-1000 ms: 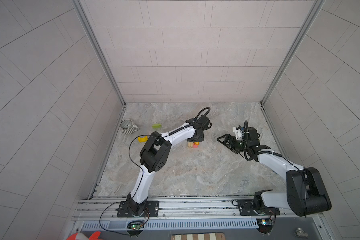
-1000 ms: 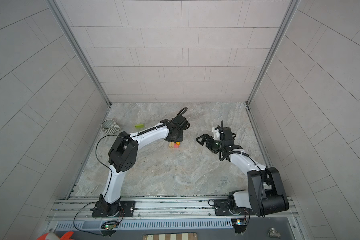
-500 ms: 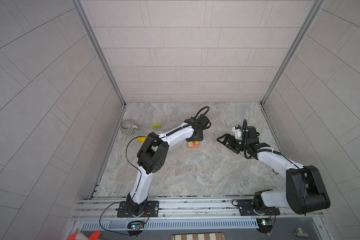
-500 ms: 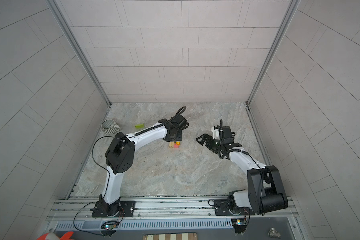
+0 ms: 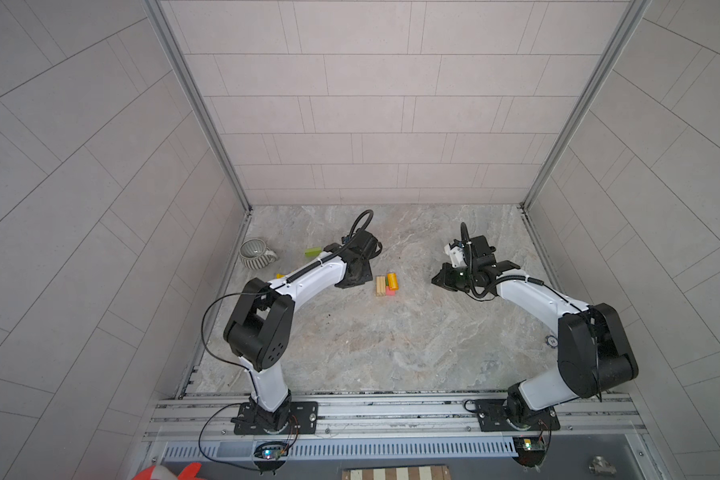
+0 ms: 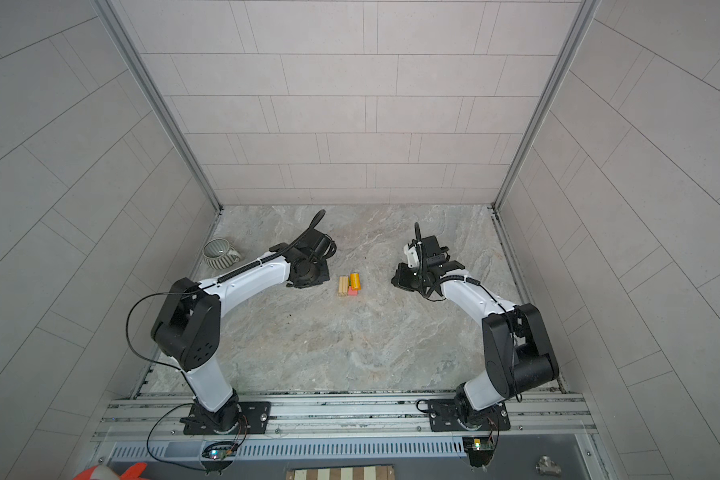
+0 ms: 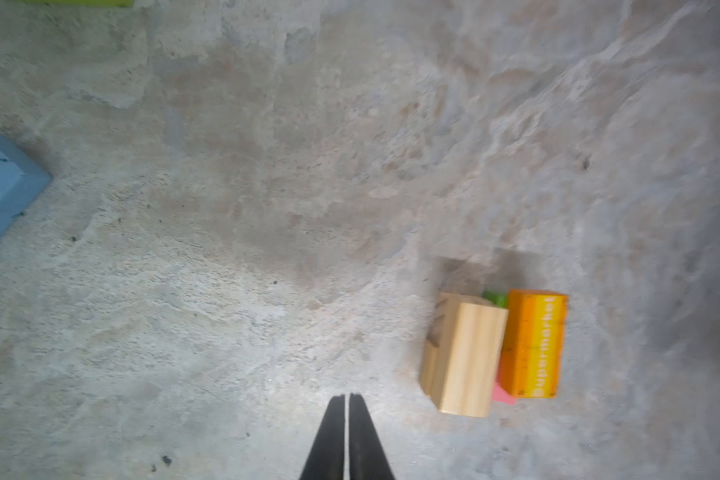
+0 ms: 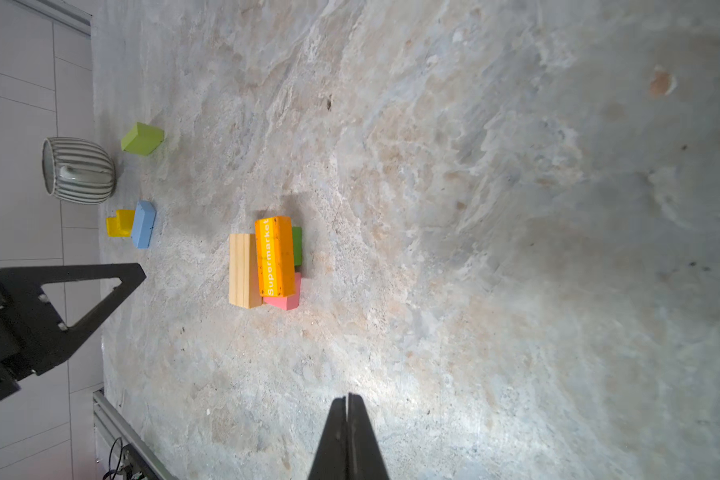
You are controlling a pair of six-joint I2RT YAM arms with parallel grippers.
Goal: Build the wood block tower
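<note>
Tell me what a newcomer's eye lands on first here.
First comes the bright orange wooden block printed Supermarket in mid-table, perched on a pink block and a green block beside a plain tan wooden block. The left gripper and right gripper flank it, fingers shut and empty. A grey ribbed mug sits by the left wall.

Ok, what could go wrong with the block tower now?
The orange block rests on the pink block and a green block, beside the tan block; a nudge could slide it off.
The blue block and yellow piece lie close together near the mug, so grabbing one might shove the other.
The left end effector and right end effector are both shut; coming down like that would just push blocks.
</note>
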